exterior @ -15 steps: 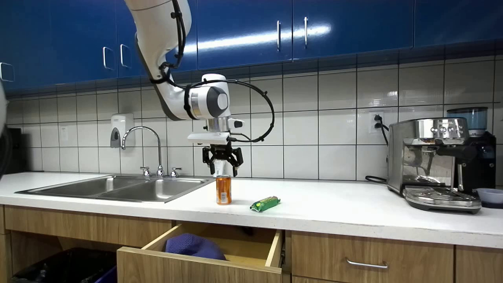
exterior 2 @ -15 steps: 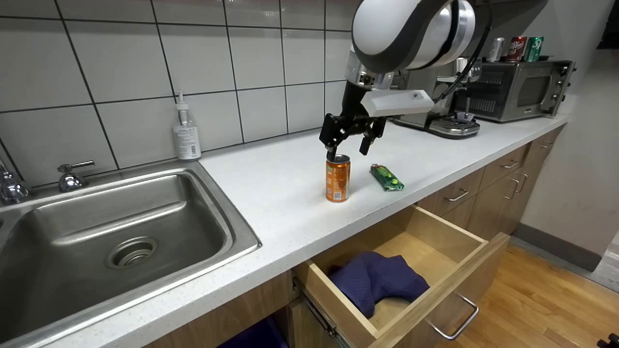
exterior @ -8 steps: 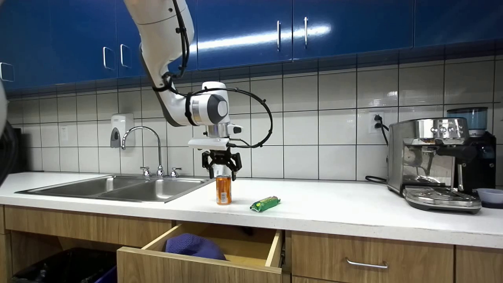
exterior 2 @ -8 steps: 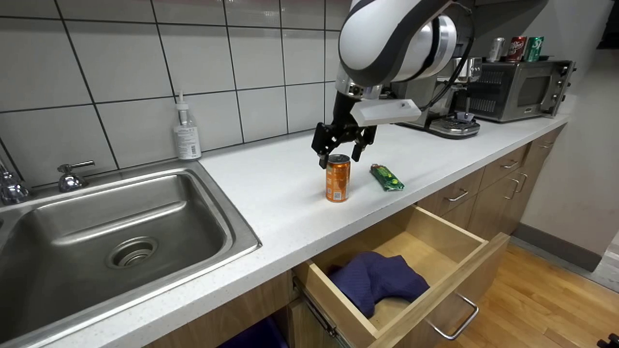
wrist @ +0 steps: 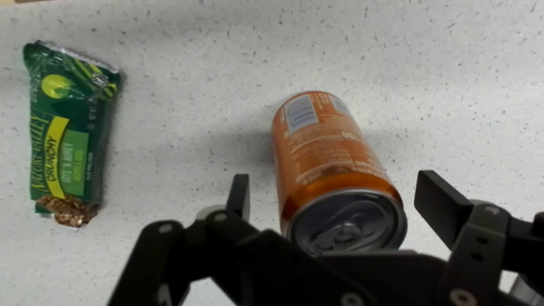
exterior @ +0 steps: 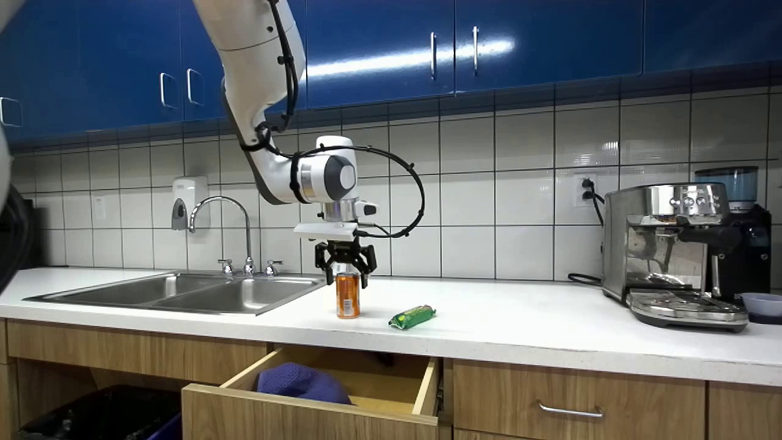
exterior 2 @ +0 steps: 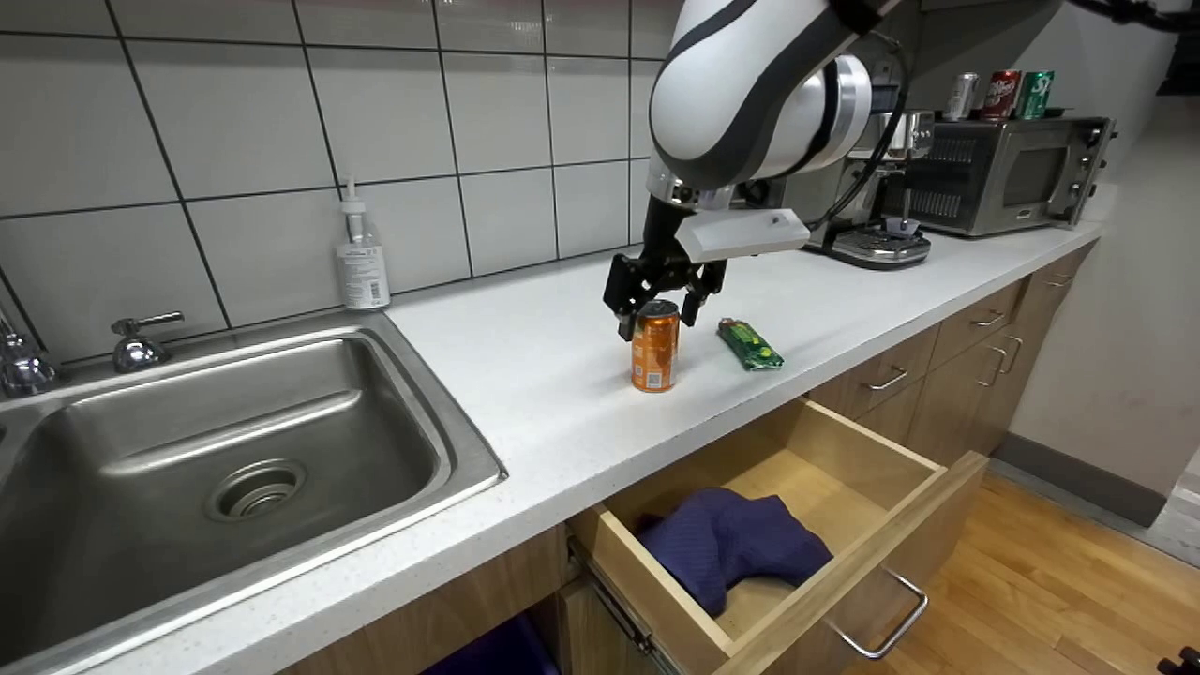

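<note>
My gripper (exterior: 347, 281) points down over an orange soda can (exterior: 348, 299) that stands upright on the white counter. In the wrist view the jaws are wide apart, with one finger (wrist: 240, 195) and the other finger (wrist: 442, 204) on either side of the can's grey top (wrist: 348, 221). A gap shows between the can and each finger, so nothing is held. In an exterior view the fingertips (exterior 2: 626, 328) are level with the can's upper part. A green granola bar packet (exterior 2: 750, 345) lies on the counter beside the can; it also shows in the wrist view (wrist: 68, 136).
An open wooden drawer (exterior 2: 862, 562) juts out below the counter edge, with a purple cloth (exterior 2: 736, 544) in it. A steel sink (exterior 2: 375, 497) is beside the can. A soap bottle (exterior 2: 363, 267) stands by the tiles. An espresso machine (exterior: 666, 244) stands farther along the counter.
My gripper has moved down, and its fingers have come from above the can to either side of its top. The can, packet and drawer have not moved.
</note>
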You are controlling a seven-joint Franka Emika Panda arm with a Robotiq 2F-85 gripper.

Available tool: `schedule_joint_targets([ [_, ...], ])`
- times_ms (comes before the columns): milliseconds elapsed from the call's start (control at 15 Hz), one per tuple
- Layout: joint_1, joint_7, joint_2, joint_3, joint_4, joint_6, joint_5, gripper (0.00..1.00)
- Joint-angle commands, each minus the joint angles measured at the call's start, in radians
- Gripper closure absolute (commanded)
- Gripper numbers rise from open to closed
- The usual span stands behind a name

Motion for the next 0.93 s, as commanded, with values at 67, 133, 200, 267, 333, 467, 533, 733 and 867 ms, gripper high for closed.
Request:
schedule_joint_targets([
  [67,-0.009,-0.019,0.010,0.005,0.028,-0.019,-0.012,0.34],
  [133,-0.009,-0.020,0.010,0.004,0.027,-0.017,-0.014,0.42],
  [200,-0.009,-0.021,0.010,0.003,0.027,-0.015,-0.015,0.51],
  [267,-0.010,-0.021,0.010,0.003,0.026,-0.014,-0.016,0.58],
  [333,-0.010,-0.022,0.009,0.003,0.026,-0.014,-0.016,0.62],
  [467,-0.011,-0.024,0.003,0.002,0.019,-0.010,-0.017,0.62],
  [533,-0.012,-0.031,-0.008,0.004,0.010,-0.007,-0.015,0.62],
  [733,-0.006,-0.028,-0.039,-0.005,-0.014,-0.002,-0.033,0.62],
  [867,-0.009,-0.030,-0.066,-0.006,-0.026,-0.017,-0.038,0.62],
])
